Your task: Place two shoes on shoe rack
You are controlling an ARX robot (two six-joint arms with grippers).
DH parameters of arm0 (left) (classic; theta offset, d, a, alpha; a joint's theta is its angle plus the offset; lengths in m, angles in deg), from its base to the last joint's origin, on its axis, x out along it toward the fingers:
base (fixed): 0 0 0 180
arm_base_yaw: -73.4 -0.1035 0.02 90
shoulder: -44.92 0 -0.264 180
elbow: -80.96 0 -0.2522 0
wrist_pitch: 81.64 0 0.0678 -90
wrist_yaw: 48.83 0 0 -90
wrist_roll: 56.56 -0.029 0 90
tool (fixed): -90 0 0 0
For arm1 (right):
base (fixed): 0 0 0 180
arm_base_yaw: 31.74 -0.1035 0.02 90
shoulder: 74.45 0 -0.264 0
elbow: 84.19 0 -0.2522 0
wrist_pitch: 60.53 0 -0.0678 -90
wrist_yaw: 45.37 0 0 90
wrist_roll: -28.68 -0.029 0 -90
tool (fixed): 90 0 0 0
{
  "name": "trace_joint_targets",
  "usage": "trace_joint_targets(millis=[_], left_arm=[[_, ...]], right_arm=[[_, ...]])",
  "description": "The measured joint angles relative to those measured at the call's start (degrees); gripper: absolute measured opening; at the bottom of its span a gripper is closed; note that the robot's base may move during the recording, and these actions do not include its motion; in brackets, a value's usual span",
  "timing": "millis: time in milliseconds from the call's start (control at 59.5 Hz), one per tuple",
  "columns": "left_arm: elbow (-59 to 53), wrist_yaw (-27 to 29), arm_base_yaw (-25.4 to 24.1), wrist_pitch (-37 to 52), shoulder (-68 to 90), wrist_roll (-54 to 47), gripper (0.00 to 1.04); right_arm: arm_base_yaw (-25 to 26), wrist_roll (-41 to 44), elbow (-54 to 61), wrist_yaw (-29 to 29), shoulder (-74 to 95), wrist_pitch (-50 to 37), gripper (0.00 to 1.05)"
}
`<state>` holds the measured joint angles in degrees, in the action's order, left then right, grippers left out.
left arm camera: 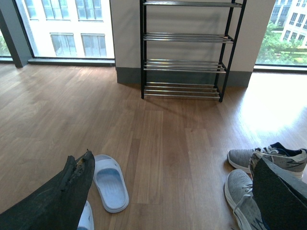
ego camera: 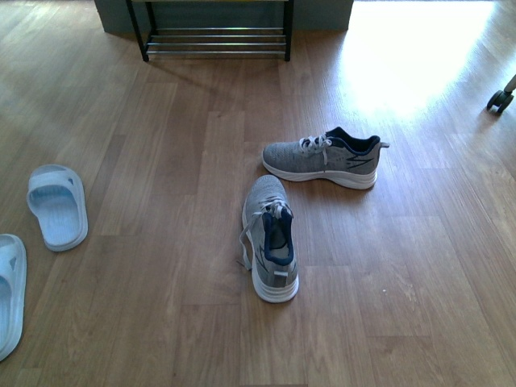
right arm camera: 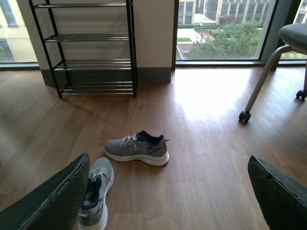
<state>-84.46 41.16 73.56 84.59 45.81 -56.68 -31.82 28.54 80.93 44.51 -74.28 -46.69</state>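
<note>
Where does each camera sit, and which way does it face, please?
Front view: on the body, tilted down at the floor, near sneaker, far sneaker, shoe rack beyond; no arm shows.
Left wrist view: on the left arm, facing the rack; left gripper open.
Right wrist view: on the right arm, facing rack and chair; right gripper open.
Shared: all show rack and sneakers.

Daylight pours in through the windows (right arm camera: 220,28), leaving a blown-out glare patch on the wood floor (ego camera: 403,48). Everything's pretty sharp, with just a soft shadow under the shoe rack (ego camera: 216,48).
</note>
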Motion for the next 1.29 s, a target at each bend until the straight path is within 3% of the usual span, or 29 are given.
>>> trace_joint_targets(millis=[1042,1092,1159,1210,1294], left_arm=[[0.0,0.0,0.0,0.0,0.0,0.0,0.95],[0.8,5.5,1.4,-2.4,1.4,3.3,0.95],[3.3,18.4,6.7,-5.6,10.4,13.6,0.95],[4.2,20.9,7.4,-3.5,17.6,19.3,0.95],[6.3,17.4,6.5,5.2,34.0,28.2,0.95]], right_arm=[[0.0,0.0,0.0,0.0,0.0,0.0,0.96],[0.0,0.0,0.0,0.0,0.0,0.0,0.96],[0.0,0.0,0.0,0.0,0.0,0.0,0.96],[0.0,0.0,0.0,0.1,0.0,0.0,0.96],[0.0,0.0,0.0,0.1,0.0,0.0,0.96]])
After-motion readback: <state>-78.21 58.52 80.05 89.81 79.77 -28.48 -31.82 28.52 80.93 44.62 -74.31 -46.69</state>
